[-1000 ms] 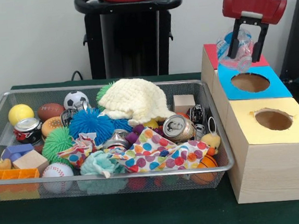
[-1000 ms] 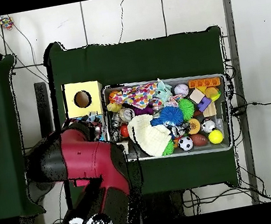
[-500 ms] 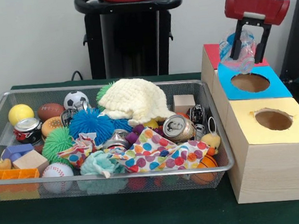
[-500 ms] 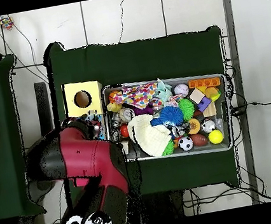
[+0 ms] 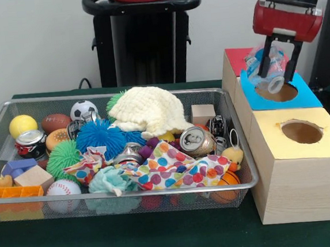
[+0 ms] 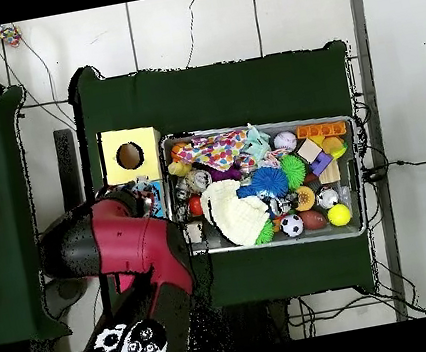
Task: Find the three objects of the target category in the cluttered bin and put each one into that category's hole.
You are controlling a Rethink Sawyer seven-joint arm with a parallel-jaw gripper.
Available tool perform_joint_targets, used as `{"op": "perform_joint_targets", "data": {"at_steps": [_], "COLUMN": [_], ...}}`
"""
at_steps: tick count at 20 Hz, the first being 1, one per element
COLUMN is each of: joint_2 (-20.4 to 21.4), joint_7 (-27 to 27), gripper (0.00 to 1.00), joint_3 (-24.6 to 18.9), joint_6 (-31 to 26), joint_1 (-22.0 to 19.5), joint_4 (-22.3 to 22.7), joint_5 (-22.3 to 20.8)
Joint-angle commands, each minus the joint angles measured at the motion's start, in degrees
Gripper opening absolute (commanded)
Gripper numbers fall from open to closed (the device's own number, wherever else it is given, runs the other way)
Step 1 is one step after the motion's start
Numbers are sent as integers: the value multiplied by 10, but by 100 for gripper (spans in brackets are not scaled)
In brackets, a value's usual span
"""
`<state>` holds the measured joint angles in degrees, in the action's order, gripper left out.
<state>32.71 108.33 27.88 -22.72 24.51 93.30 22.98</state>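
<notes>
My gripper (image 5: 275, 78) hangs over the blue-topped box (image 5: 307, 92), shut on a crumpled clear plastic bottle (image 5: 268, 69) that tilts down toward the box's round hole (image 5: 278, 93). The bottle's lower end sits just above the hole's rim. In the wire bin (image 5: 122, 93) lie crushed cans, one silver at the right (image 5: 196, 141), one red at the left (image 5: 29, 141), and one half buried in the middle (image 5: 128, 154). In the overhead view the red arm (image 6: 118, 247) covers the gripper and the blue box.
A red-topped box (image 5: 234, 60) stands behind the blue one and a yellow-topped box (image 5: 306, 149) with its own hole (image 5: 301, 132) in front. The bin also holds balls, spiky toys, wooden blocks, a knitted cream hat (image 5: 149, 110) and a dotted cloth (image 5: 169, 169).
The gripper has shifted right and lowered with the bottle, from above the red box's edge to over the blue box's hole. The bottle now tilts less steeply.
</notes>
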Motion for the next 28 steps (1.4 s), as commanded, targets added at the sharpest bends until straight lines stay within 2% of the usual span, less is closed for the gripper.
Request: {"op": "perform_joint_targets", "data": {"at_steps": [1,6,12,22,28], "joint_2": [-53,-62,-54,-42,-37], "joint_7": [171,179,180,168,174], "gripper": [0,0,0,0,0], "joint_3": [-60,-65,-87,-99,-90], "joint_6": [38,72,106,121,119], "joint_1": [1,10,6,0,5], "joint_4": [-11,8,45,67,71], "joint_5": [44,57,59,62,65]}}
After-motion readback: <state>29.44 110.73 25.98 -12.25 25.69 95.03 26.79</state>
